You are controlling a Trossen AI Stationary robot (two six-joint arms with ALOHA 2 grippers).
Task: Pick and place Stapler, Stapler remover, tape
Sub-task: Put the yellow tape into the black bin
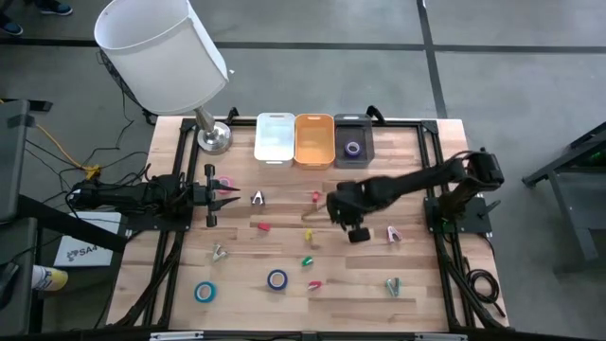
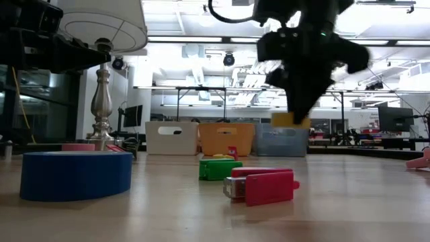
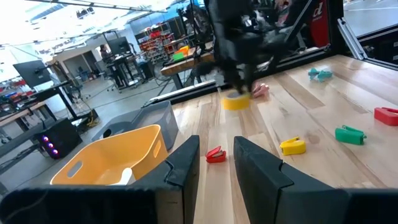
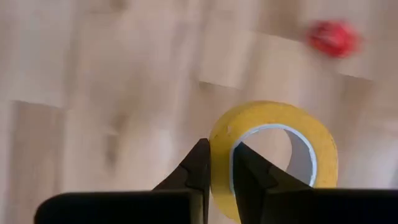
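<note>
Right gripper (image 4: 219, 163) pinches the yellow tape roll (image 4: 273, 155).
Three bins (image 1: 314, 140) stand together: white, orange, grey. Left gripper (image 3: 216, 163) waits, fingers slightly apart, holding nothing.

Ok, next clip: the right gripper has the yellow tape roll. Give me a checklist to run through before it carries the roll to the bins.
1. Right gripper shut on the wall of the yellow tape roll, one finger inside the ring: ok.
2. Roll lifted clear of the table in the low view: ok.
3. Grip centred on the roll: not ok, it pinches one edge and the roll hangs to one side.
4. Grey bin already holds one tape roll, with room left: ok.
5. Left gripper parked at the table's left, away from the path to the bins: ok.
</note>
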